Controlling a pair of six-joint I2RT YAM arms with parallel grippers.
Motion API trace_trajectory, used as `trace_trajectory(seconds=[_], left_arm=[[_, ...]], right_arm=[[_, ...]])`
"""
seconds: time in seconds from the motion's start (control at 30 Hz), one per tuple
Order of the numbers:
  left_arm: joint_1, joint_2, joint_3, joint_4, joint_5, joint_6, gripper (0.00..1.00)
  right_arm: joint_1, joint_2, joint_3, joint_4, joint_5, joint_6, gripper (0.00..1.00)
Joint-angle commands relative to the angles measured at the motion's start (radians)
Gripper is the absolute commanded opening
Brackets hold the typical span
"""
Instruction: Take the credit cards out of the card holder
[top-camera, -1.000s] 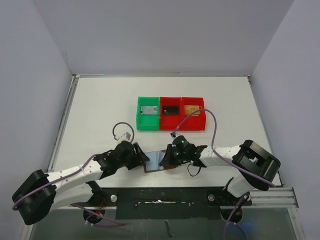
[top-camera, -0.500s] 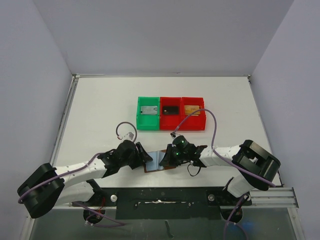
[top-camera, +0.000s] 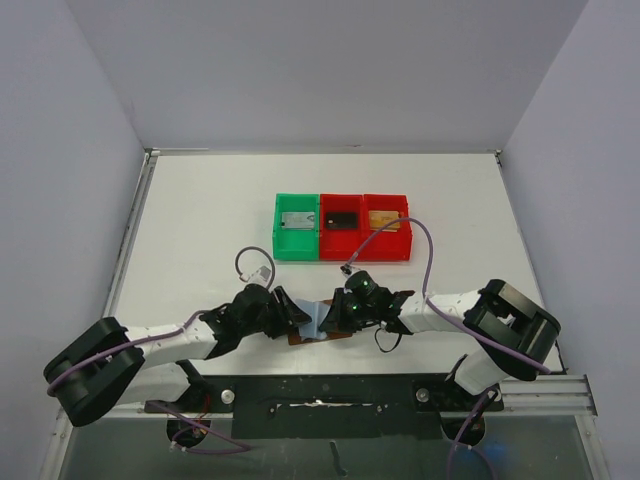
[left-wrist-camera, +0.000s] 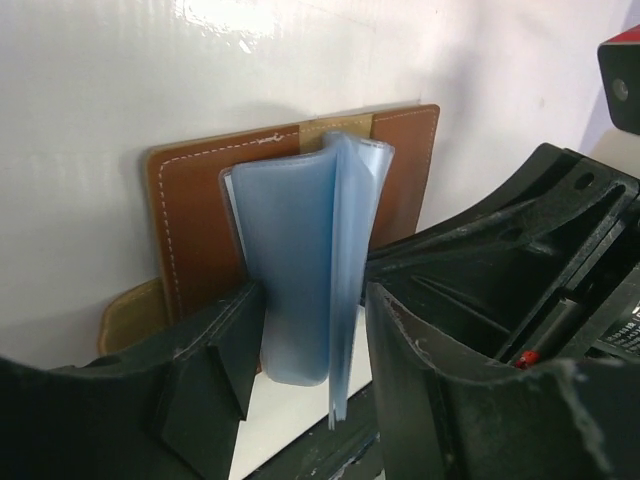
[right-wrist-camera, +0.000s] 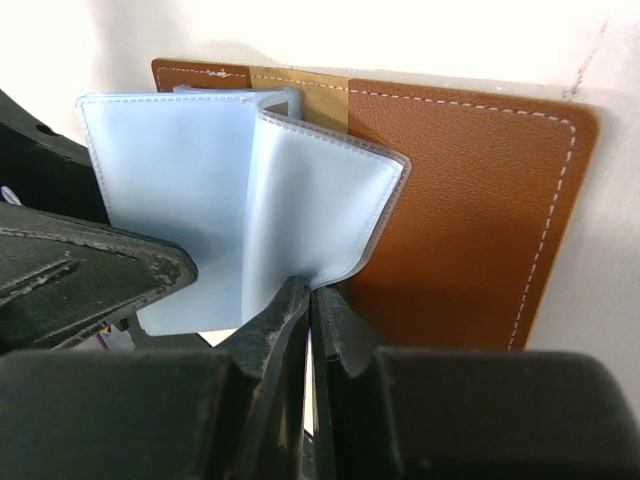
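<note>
The brown card holder (top-camera: 301, 340) lies open on the table between my grippers. It also shows in the left wrist view (left-wrist-camera: 190, 230) and in the right wrist view (right-wrist-camera: 460, 200). Its pale blue-grey pockets (left-wrist-camera: 290, 260) stand up from it. My right gripper (right-wrist-camera: 310, 300) is shut on the lower edge of one pocket leaf (right-wrist-camera: 310, 210). My left gripper (left-wrist-camera: 305, 340) is open, its jaws on either side of the raised pockets. No card shows in the pockets. A gold-yellow card (top-camera: 383, 217) lies in the right red bin.
Three bins stand in a row at the table's middle: a green bin (top-camera: 280, 240) holding a grey card, a red bin (top-camera: 342, 250) holding a black card, and a red bin (top-camera: 405, 240). Both arms meet near the front edge.
My left gripper has moved right, up to the holder, and its jaws now straddle the blue pockets. The right gripper has stayed in place, pinching the leaf.
</note>
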Motion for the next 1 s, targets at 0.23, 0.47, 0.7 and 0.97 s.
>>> trace_trajectory(seconds=[0.23, 0.47, 0.7, 0.97], left_arm=[[-0.021, -0.025, 0.026, -0.046, -0.002, -0.004, 0.28], [-0.017, -0.164, 0.133, -0.395, -0.151, 0.074, 0.42], [-0.008, -0.242, 0.278, -0.601, -0.246, 0.165, 0.56], [0.046, -0.26, 0.465, -0.687, -0.299, 0.294, 0.69]], right_arm=[[0.007, -0.049, 0.007, -0.086, 0.09, -0.016, 0.07], [-0.007, -0.234, 0.085, -0.408, 0.321, -0.022, 0.49], [-0.111, -0.519, 0.128, -0.676, 0.537, -0.047, 0.79], [-0.23, -0.861, 0.202, -0.635, 0.771, -0.388, 0.98]])
